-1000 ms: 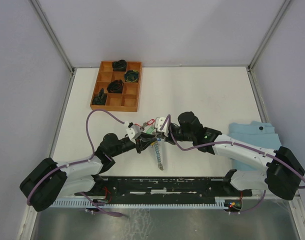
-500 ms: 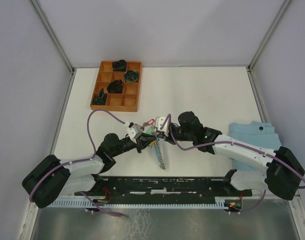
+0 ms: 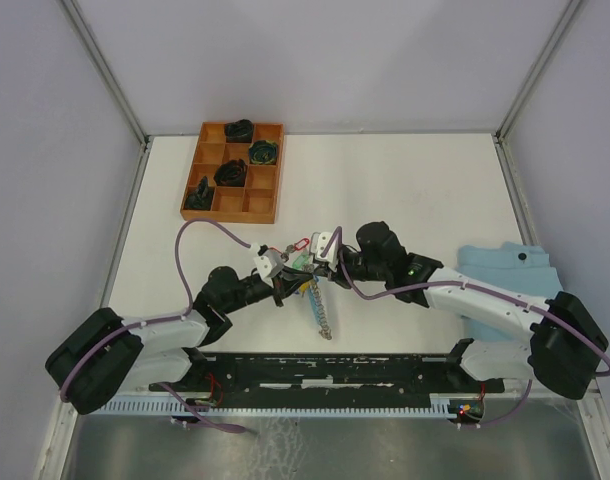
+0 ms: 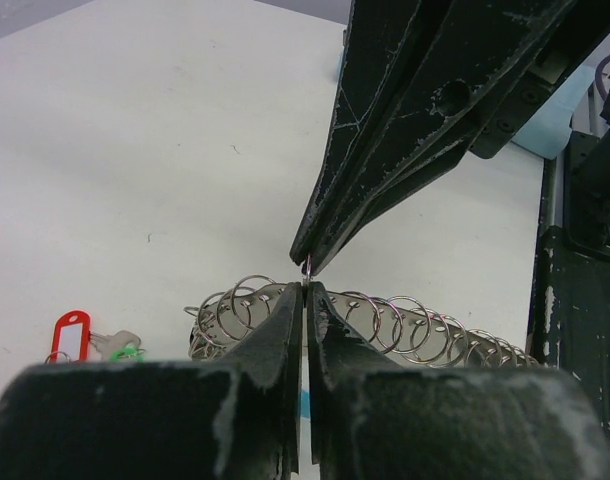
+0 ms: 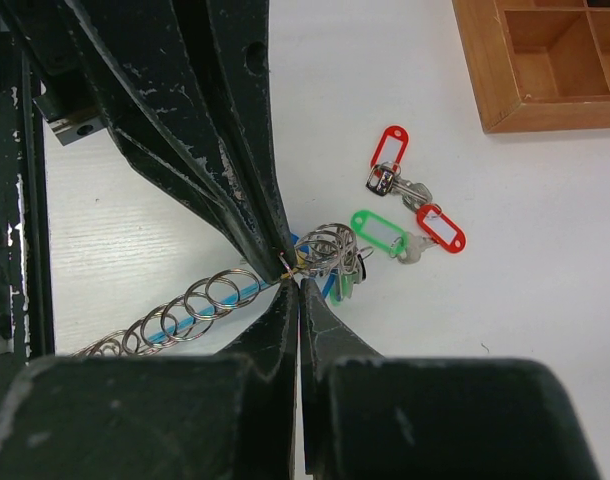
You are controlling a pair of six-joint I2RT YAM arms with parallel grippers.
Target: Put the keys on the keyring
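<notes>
1. The left pincer is seen pressed together. Its tips are set against those of the right pincer, which is likewise pressed together.
2. A small wire ring is caught where the tips meet; which pincer grips it cannot be told.
3. The keyring, one chain of silver rings on a blue strand, is laid on the surface directly below the tips. Its long axis is directed from the pincers toward the near edge, slightly rightward.
4. Just beside its bunched far end, keys are found with three tags counted: two red tags and one green tag.
5. Well apart, one wooden tray is placed at the far left and one blue cloth at the right.
</notes>
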